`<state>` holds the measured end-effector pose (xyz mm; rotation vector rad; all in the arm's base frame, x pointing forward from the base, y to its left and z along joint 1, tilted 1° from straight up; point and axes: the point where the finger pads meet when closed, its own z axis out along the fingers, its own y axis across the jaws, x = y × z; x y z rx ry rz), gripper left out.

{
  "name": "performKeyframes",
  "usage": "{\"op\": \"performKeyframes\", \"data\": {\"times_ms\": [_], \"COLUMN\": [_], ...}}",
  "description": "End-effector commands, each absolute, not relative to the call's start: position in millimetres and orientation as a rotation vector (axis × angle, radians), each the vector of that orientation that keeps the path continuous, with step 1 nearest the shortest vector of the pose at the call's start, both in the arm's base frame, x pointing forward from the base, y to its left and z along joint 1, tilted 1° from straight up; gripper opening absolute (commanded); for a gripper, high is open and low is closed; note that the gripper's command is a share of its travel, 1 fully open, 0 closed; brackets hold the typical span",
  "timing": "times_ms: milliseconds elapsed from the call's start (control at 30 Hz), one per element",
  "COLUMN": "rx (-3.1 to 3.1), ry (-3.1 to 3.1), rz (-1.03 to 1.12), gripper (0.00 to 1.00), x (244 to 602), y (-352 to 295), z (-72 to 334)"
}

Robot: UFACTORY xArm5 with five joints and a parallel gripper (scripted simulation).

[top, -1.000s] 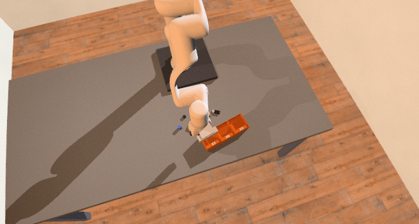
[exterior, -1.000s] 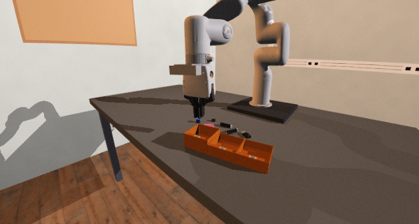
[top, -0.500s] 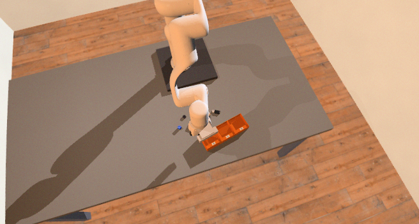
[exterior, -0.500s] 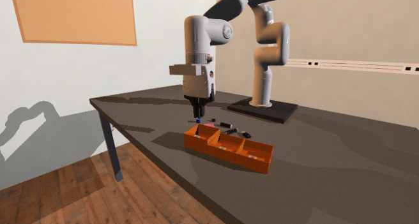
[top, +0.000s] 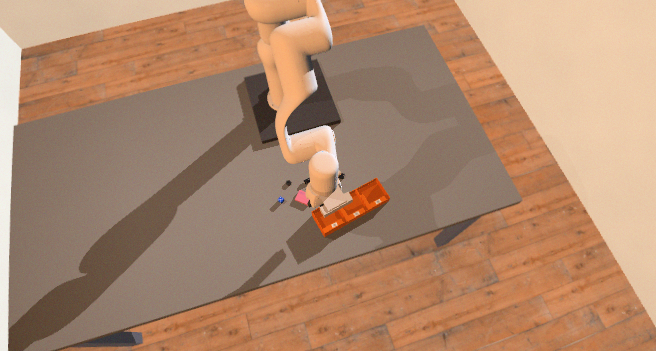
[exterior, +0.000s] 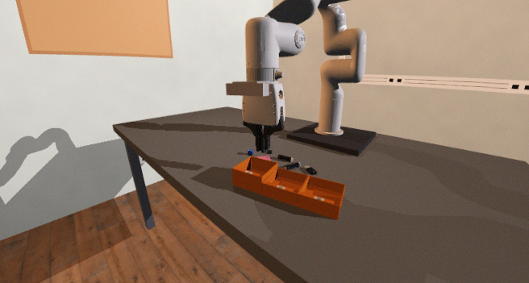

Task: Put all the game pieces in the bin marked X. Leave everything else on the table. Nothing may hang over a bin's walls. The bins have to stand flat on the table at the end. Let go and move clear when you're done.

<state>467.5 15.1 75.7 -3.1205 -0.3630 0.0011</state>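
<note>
A small blue die [top: 280, 199] lies on the table left of the arm; it also shows in the exterior view [exterior: 250, 151]. A tiny black piece [top: 287, 183] lies behind it. An orange row of three joined bins [top: 350, 207] [exterior: 288, 186] stands flat, each with a small white label too small to read. All three bins look empty. My gripper [exterior: 263, 147] points straight down just above the table, behind the left-hand bin, with the die to its left. Its fingers are together and I see nothing between them. In the top view the wrist hides the fingers.
A pink flat thing [top: 301, 197] [exterior: 264, 158] lies under the gripper beside the bins. Several small black cylinders [exterior: 285, 158] [exterior: 292, 165] [exterior: 310, 170] lie behind the bins. The arm's dark base plate [top: 292, 101] is farther back. The table's front edge is close to the bins.
</note>
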Motion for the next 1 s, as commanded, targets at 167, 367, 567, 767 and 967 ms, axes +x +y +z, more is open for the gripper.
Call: {"op": "performKeyframes", "data": {"times_ms": [167, 367, 567, 767, 967], "rx": [-3.133, -3.133, -3.133, -3.133, -3.133], "ry": [-0.364, -0.364, -0.364, -0.364, -0.364], "rz": [-0.004, -0.004, -0.004, -0.004, -0.004], "gripper": [0.09, 0.09, 0.09, 0.09, 0.09], "x": [458.4, 458.4, 458.4, 458.4, 458.4], "y": [62.7, 62.7, 62.7, 62.7, 62.7], "z": [76.7, 76.7, 76.7, 76.7, 76.7]}}
